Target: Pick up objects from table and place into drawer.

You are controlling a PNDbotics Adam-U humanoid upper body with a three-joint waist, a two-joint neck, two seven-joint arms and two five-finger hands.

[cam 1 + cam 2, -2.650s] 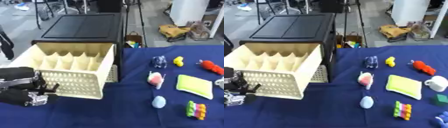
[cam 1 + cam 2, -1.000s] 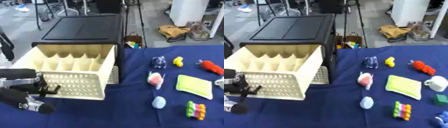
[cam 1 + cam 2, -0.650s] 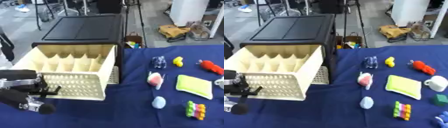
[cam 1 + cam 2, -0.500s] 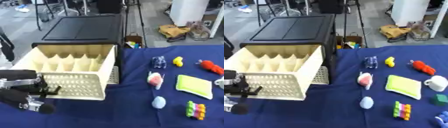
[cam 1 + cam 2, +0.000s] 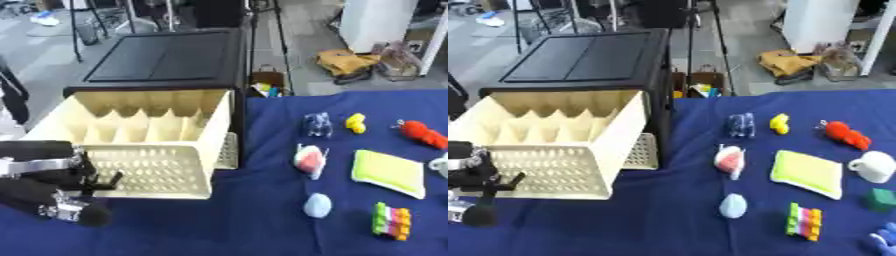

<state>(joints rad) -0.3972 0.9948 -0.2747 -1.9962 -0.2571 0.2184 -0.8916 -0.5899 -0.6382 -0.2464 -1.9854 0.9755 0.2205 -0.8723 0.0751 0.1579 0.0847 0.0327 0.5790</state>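
The cream drawer stands pulled out of the black cabinet, its perforated front panel facing the robot and its interior split by zigzag dividers into narrow compartments. No object is visible inside it. The drawer serves as the landmark for the positions below.

The left hand lies low at the drawer's front left corner, just in front of the perforated panel. Whether it touches the panel cannot be determined. Its fingers are curled, and no object is seen in them. The right hand is not in view; the state of its fingers cannot be determined.

All loose objects lie on the blue tablecloth, to the right of the drawer:
- A small blue-grey toy sits nearest the drawer's rear right corner.
- A yellow toy sits just right of it.
- A red toy lies farther right.
- A pink-and-white item lies level with the drawer front.
- A yellow-green sponge pad lies right of that item.
- A white cup stands right of the pad.
- A pale blue egg shape lies in front of the pink-and-white item.
- A striped multicolour block lies right of the egg shape.
- A green cube lies at the far right, with a blue toy in front of it.
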